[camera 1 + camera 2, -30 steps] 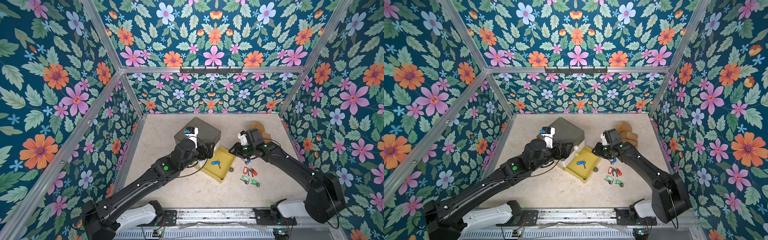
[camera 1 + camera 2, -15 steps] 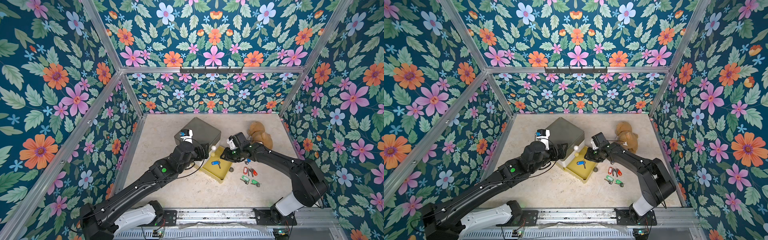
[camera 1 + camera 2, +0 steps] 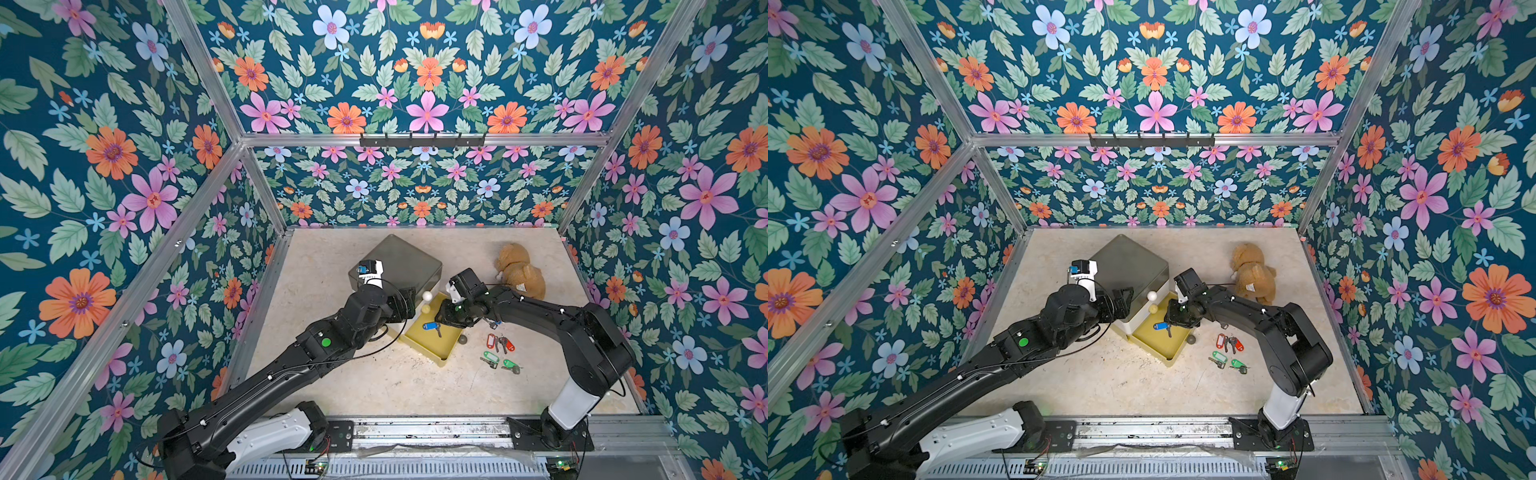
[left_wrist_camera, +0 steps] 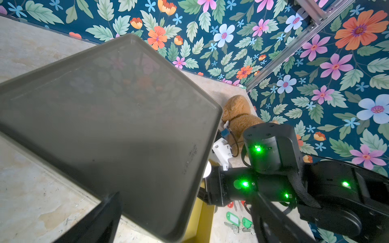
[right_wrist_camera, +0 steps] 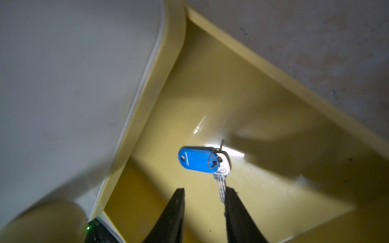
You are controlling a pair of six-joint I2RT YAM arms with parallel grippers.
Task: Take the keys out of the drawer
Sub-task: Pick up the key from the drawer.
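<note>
Keys (image 3: 491, 341), five, lie on the table (image 3: 374, 374) in both top views. The right arm (image 3: 540, 307) has swung back over the drawer (image 3: 1163, 347), where a blue key (image 3: 1160, 326) waits. At the cabinet (image 4: 105, 115), which fills the left wrist view, the left gripper (image 3: 406, 305) has an unclear grip. Right wrist view: right gripper (image 5: 205, 190) open astride the blade (image 5: 221, 189). Second blue key partly hidden.
</note>
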